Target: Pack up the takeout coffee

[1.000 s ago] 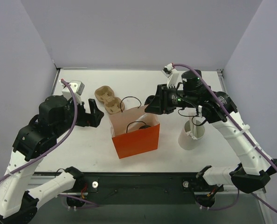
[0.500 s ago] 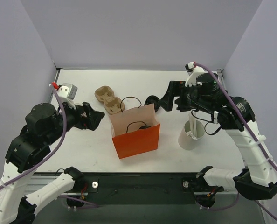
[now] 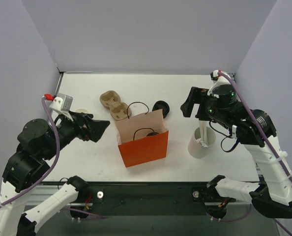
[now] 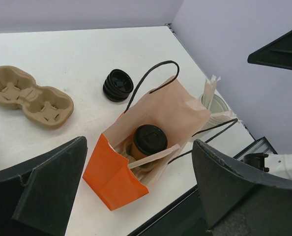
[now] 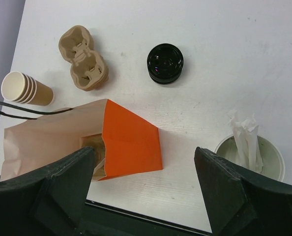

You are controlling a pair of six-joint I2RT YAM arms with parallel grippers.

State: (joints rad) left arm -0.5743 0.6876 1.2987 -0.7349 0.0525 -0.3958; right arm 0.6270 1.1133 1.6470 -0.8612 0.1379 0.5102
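**Top view.** Orange paper bag (image 3: 143,147), plain-faced, stands upright mid-bench (image 3: 136,88). Left tool (image 3: 101,126): jaws wide, holding nothing, just left of the bag. Right tool (image 3: 188,104): jaws wide, empty, right of the bag and apart from it, near a white cup (image 3: 200,145).

**Left wrist view.** Coffee cup (image 4: 150,139), tan with a black lid, stands upright inside the bag, below the left tool and clear of its fingers.

**Right wrist view.** Only a tan sliver of the coffee cup shows in the bag's mouth, clear of the right tool. A stack of black lids (image 5: 165,63) lies beyond the bag.
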